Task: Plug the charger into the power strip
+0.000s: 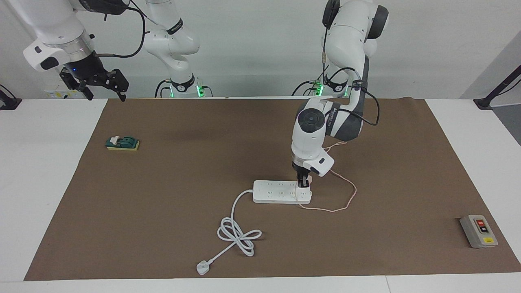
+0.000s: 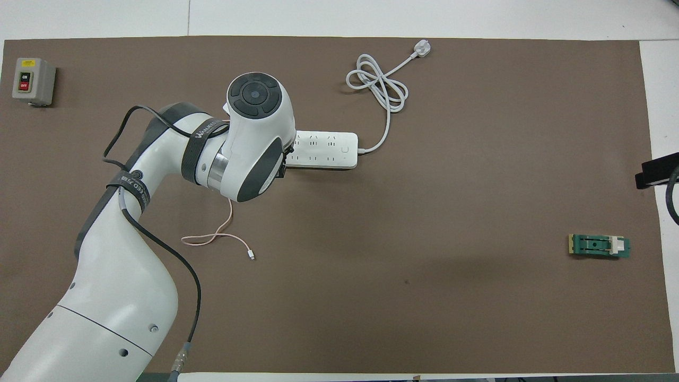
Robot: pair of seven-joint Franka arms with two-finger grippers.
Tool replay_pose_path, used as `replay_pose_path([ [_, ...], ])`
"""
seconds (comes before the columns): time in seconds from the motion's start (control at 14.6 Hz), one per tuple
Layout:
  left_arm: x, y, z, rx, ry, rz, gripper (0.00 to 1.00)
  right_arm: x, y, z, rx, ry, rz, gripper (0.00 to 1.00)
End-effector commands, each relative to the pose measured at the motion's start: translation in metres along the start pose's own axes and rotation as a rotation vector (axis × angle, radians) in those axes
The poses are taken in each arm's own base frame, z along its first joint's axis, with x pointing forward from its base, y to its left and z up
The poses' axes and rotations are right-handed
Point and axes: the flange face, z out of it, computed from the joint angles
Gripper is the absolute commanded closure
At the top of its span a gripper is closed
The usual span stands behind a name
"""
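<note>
The white power strip (image 1: 276, 192) (image 2: 324, 150) lies flat near the middle of the brown mat. My left gripper (image 1: 303, 184) points straight down onto the strip's end toward the left arm, shut on the pale-pink charger (image 1: 309, 178). The charger rests against the strip's top there; whether its pins are in a socket is hidden. Its thin pink cable (image 1: 346, 200) (image 2: 212, 239) loops over the mat to a small white connector (image 2: 251, 257). In the overhead view the left wrist covers the gripper and charger. My right gripper (image 1: 103, 86) waits open, raised above the mat's corner at the right arm's end.
The strip's thick white cord coils to a white plug (image 1: 202, 267) (image 2: 421, 49) farther from the robots. A grey button box (image 1: 478, 231) (image 2: 33, 80) sits at the left arm's end. A small green block (image 1: 122, 143) (image 2: 599, 245) lies at the right arm's end.
</note>
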Motion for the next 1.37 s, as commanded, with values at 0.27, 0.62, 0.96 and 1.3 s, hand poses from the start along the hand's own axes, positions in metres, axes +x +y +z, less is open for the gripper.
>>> replay_pose_path([
  [0.27,-0.030,-0.025,0.013,0.040,0.007,0.034,1.00,-0.005,0.004,0.001,-0.017,0.011,0.010,0.00],
  [0.62,-0.031,-0.026,0.015,0.040,0.010,-0.017,1.00,-0.005,0.007,0.001,-0.013,0.011,0.017,0.00],
  [0.96,-0.039,-0.026,0.032,0.054,0.021,-0.053,1.00,-0.005,0.009,0.001,-0.013,0.012,0.016,0.00],
  [1.3,-0.046,-0.027,0.040,0.044,0.028,-0.045,1.00,-0.006,0.010,0.000,-0.013,0.009,0.019,0.00],
])
